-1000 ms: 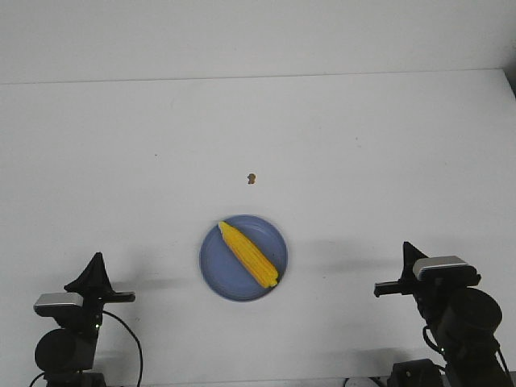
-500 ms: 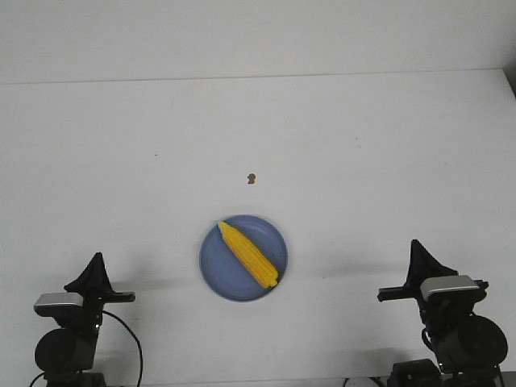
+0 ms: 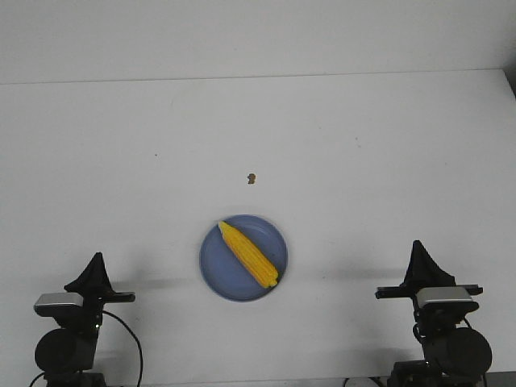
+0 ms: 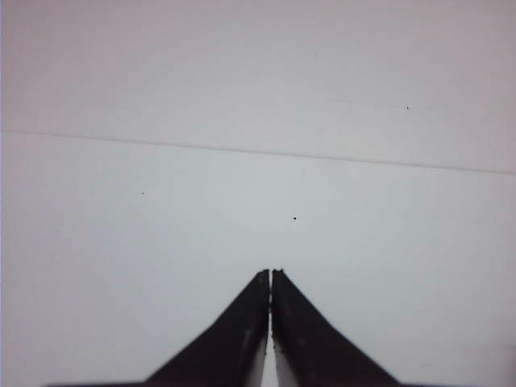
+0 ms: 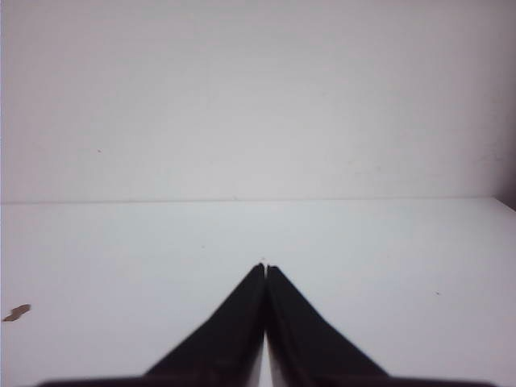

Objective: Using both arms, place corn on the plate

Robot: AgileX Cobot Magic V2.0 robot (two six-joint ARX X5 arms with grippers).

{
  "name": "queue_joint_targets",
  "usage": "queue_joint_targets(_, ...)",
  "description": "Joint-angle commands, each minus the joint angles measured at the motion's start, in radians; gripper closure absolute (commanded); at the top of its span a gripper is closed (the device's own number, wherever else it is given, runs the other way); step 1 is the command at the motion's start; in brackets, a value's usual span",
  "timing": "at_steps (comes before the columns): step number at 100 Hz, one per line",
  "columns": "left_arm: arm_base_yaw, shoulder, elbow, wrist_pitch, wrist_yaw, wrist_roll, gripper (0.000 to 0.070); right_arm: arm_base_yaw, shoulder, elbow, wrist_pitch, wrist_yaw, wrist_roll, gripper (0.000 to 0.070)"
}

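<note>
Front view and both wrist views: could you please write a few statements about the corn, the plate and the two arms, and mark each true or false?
1. The yellow bumpy corn cob lies on the round blue-lavender plate. True.
2. The left gripper has its jaws wide open. False: they are shut, with nothing between them.
3. The right gripper holds the corn cob. False: its jaws are shut on nothing, and it sits apart from the plate, near the table's front edge.
4. A tiny brown speck lies on the white table, beyond the plate. True.
5. The corn cob stands upright. False: it lies flat, diagonally across the plate.
</note>
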Motion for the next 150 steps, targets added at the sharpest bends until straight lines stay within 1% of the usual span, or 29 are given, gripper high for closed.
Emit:
queue_joint_targets(1, 0.001, -0.001, -0.020, 0.011, -0.002, 0.015, 0.0688, -0.003, 0.000, -0.024, 0.048, 0.003, 0.003, 0.0699)
queue_joint_targets(44, 0.001, -0.001, -0.020, 0.011, -0.002, 0.015, 0.0688, -0.006, 0.000, -0.207, 0.312, -0.002, 0.008, 0.0699)
queue_joint_targets(68, 0.001, -0.001, -0.020, 0.011, -0.002, 0.015, 0.0688, -0.005, 0.000, -0.242, 0.319, -0.005, 0.008, 0.0699)
queue_joint_targets(75, 0.001, -0.001, -0.020, 0.011, -0.002, 0.015, 0.0688, -0.005, 0.000, -0.262, 0.343, -0.005, 0.008, 0.0699)
queue_joint_targets(150, 0.001, -0.001, -0.020, 0.011, -0.002, 0.015, 0.0688, -0.005, 0.000, -0.262, 0.354, -0.004, 0.007, 0.0699)
